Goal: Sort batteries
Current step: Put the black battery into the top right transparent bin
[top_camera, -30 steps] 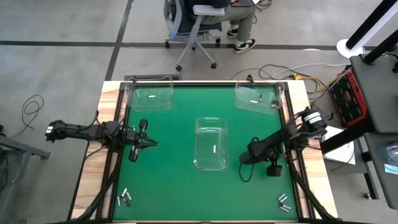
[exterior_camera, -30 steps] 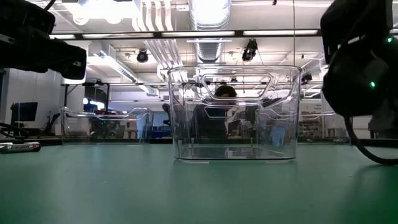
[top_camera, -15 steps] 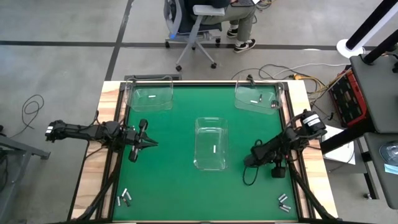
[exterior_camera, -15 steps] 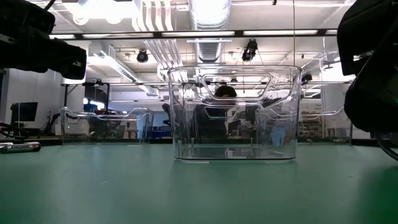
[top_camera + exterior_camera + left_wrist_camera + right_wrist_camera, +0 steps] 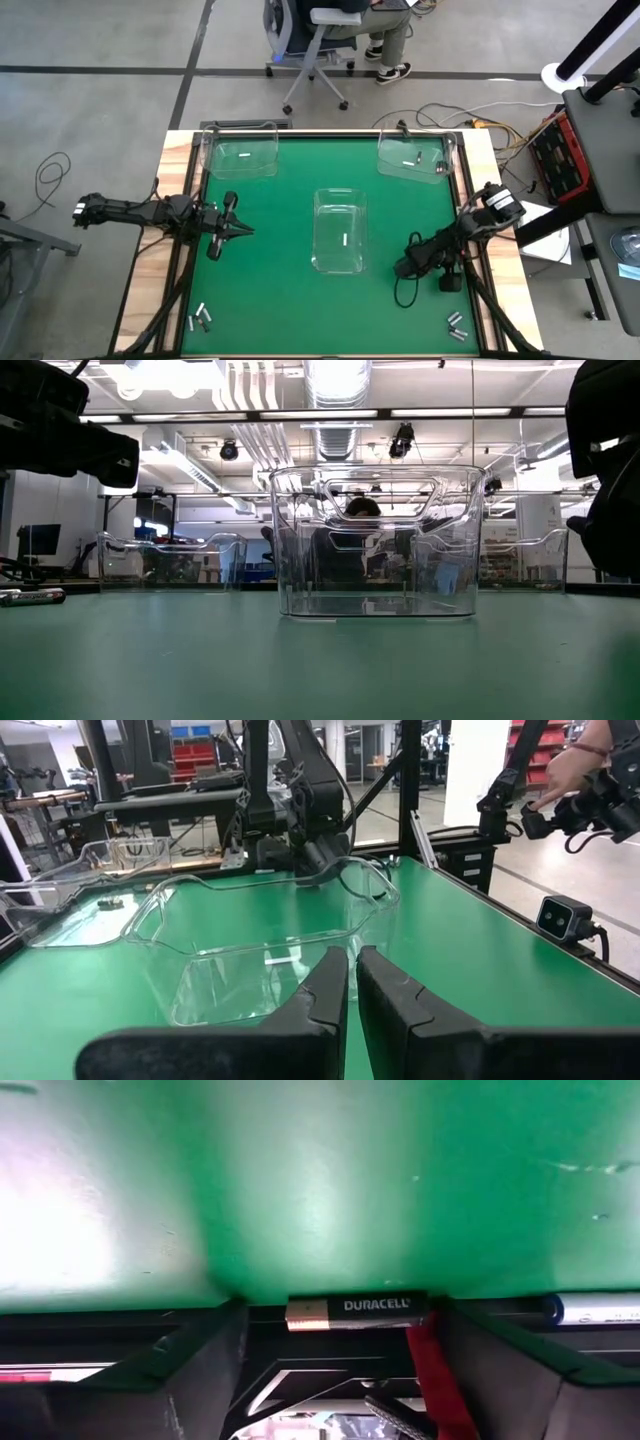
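Loose batteries lie in two small heaps, near left [image 5: 200, 318] and near right [image 5: 457, 325]. My right arm [image 5: 430, 255] reaches low over the table's right side, between the centre bin [image 5: 340, 230] and the right edge. Its gripper [image 5: 340, 1308] is open. In the right wrist view a black and copper Duracell battery [image 5: 350, 1308] lies along a dark edge, in line with the gap between the fingertips. A blue-white battery [image 5: 600, 1308] lies beside it. My left gripper [image 5: 245, 232] hovers shut at the table's left, holding nothing.
Three clear bins stand on the green mat. The centre one holds no battery. The far left bin [image 5: 240, 155] holds none and the far right bin [image 5: 412, 155] holds a few. A person sits on a chair [image 5: 320, 40] beyond the far edge.
My right arm has drawn away from the centre bin, toward the table's near and right edges. In the low view it has slid most of the way out at the right.
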### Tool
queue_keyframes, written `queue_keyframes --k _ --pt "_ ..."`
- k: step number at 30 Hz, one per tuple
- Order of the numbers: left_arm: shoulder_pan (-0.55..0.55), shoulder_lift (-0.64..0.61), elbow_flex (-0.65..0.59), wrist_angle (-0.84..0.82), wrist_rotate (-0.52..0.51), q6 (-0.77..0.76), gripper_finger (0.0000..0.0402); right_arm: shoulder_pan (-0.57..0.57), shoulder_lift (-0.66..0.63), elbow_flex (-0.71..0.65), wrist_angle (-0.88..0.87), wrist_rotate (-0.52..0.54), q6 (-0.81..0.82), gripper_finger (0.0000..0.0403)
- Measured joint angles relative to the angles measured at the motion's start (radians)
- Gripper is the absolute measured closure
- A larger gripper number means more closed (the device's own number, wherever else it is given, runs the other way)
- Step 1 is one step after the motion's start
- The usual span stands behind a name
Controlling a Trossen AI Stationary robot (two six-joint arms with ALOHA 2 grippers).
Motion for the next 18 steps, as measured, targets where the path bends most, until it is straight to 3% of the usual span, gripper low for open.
queue_keyframes --k 18 --pt "0.000 0.001 0.000 0.000 0.000 0.000 0.0394 0.002 0.002 0.024 0.013 -0.002 0.013 0.0185"
